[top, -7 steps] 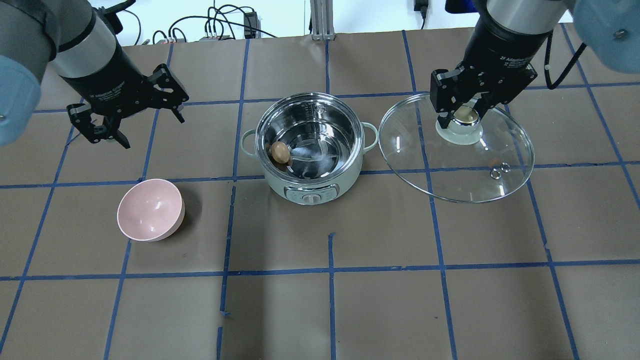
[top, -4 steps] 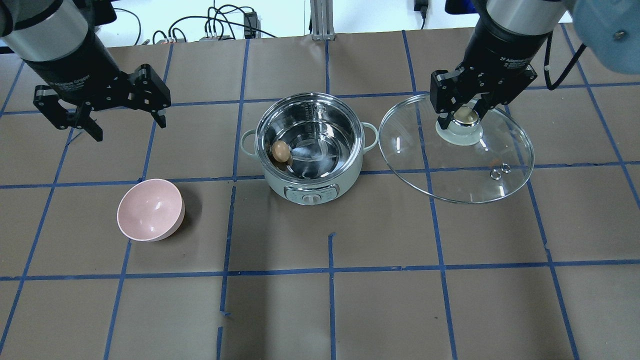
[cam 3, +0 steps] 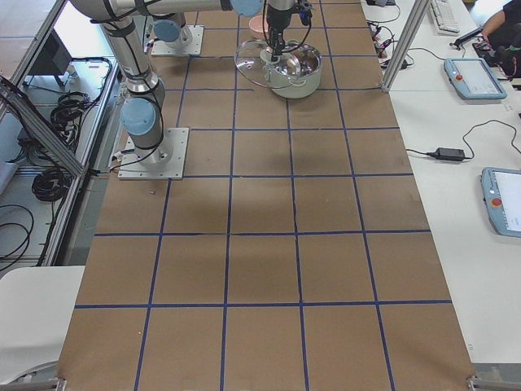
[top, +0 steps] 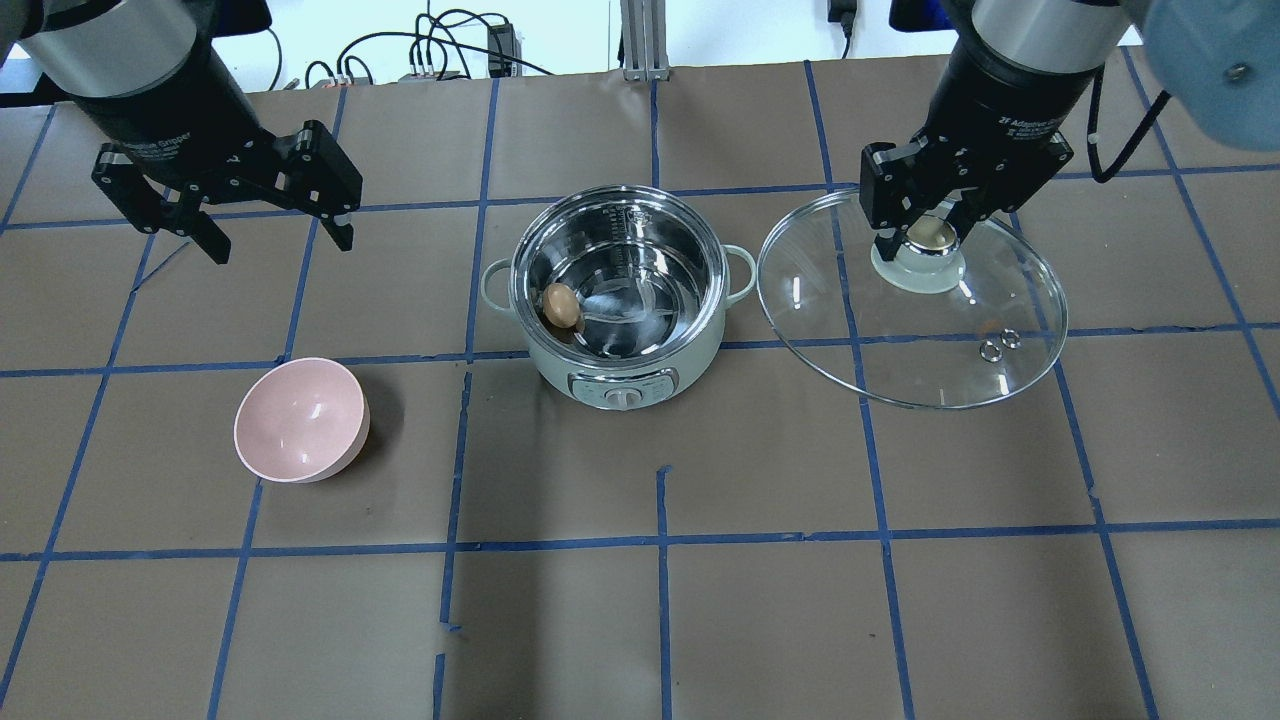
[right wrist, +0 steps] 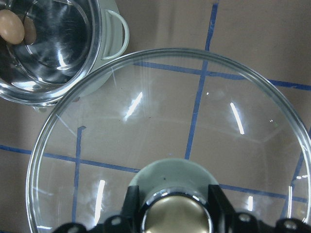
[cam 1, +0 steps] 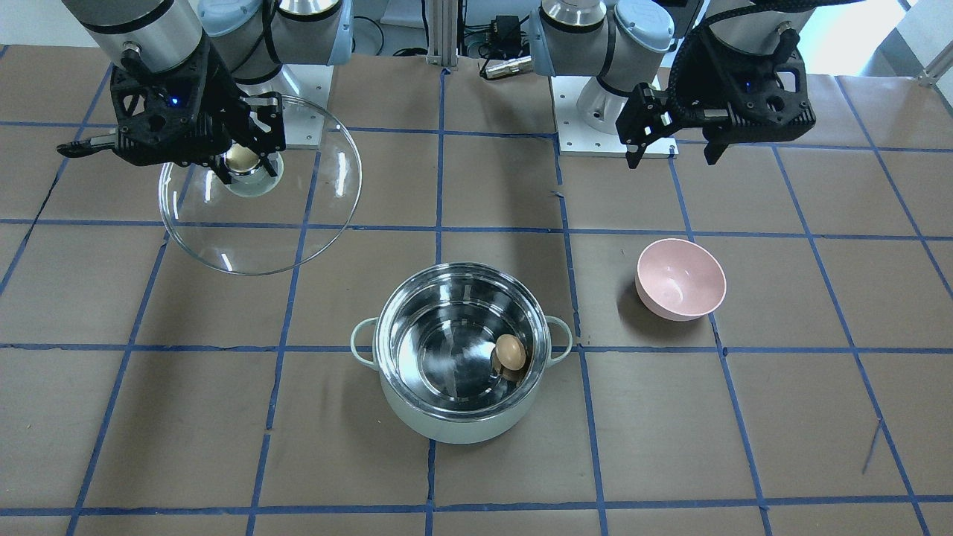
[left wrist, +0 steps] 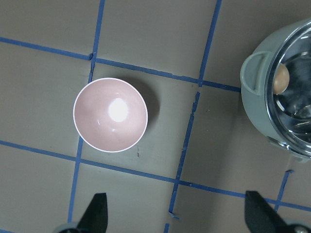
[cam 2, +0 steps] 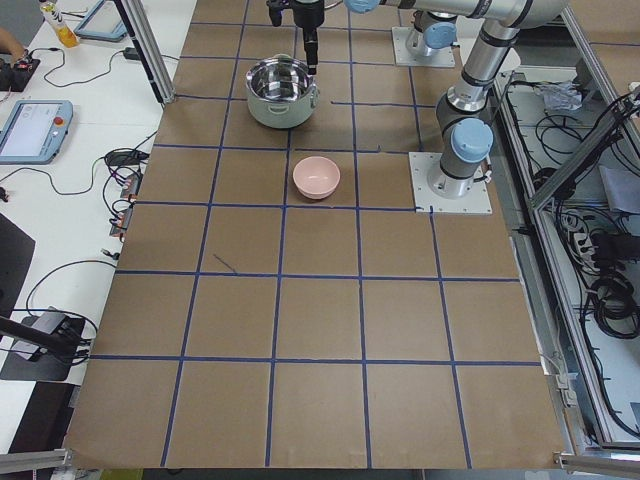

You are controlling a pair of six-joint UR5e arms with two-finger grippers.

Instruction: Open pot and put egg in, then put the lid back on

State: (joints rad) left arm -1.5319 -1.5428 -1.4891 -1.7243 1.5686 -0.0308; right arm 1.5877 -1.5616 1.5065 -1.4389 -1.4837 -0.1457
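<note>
At the left of the overhead view, you are looking at the left gripper [top: 282, 245] hanging above the brown worktop [top: 800, 600], its fingers [top: 345, 225] spread wide and carrying nothing. Lower in that view, the pink bowl [top: 300, 420] is sitting upright on the worktop, well apart from those fingers. The left wrist camera is looking straight down into it.

Moving right, the mint-green pot [top: 560, 370] is standing uncovered near the middle, its dial facing the bottom of the view. The egg [top: 561, 305] is lying inside the pot, on the steel floor against the wall on the side nearest the bowl.

Further right, the glass lid [top: 900, 330] is hanging in the air beside the pot, apart from it and not over the opening. The right gripper [top: 928, 238] is reaching down onto the lid, its fingers [top: 885, 215] clamping the cream-topped knob [top: 935, 232] from both sides. You are seeing the lid tilted under that grip. Its rim is clear of the worktop.
</note>
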